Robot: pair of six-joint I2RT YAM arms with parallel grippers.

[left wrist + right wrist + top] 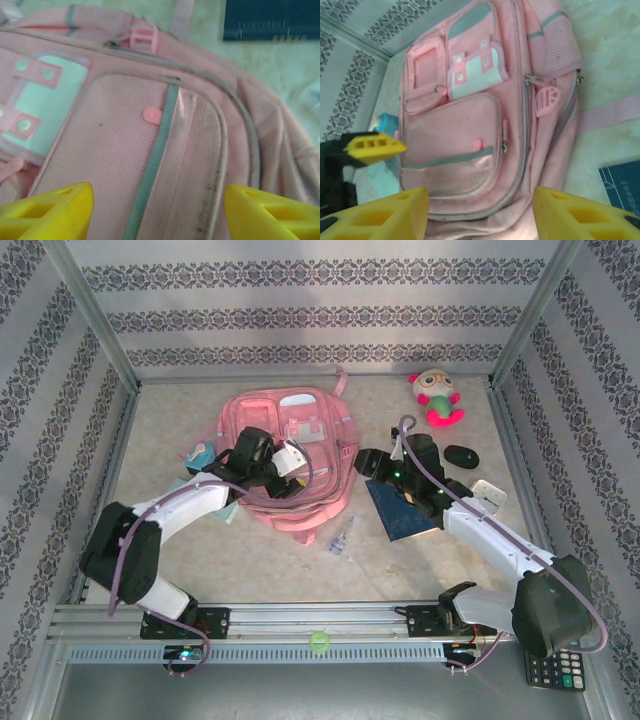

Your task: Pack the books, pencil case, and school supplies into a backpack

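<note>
Two grippers, both jaws apart and empty, left gripper over the backpack front pocket, right gripper facing it, book just beside its finger.

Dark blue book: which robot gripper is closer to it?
Right. The right gripper sits just past the navy book's far left corner, facing the pink backpack; the left gripper hovers above the backpack's front, farther from the book.

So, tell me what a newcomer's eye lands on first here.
The big pink backpack lying flat mid-table grabs the eye first, with the left end effector poised open over its front pocket. Next come the bright pink-and-green plush toy at the far right corner and the navy book partly under the right arm, just right of the backpack.
</note>
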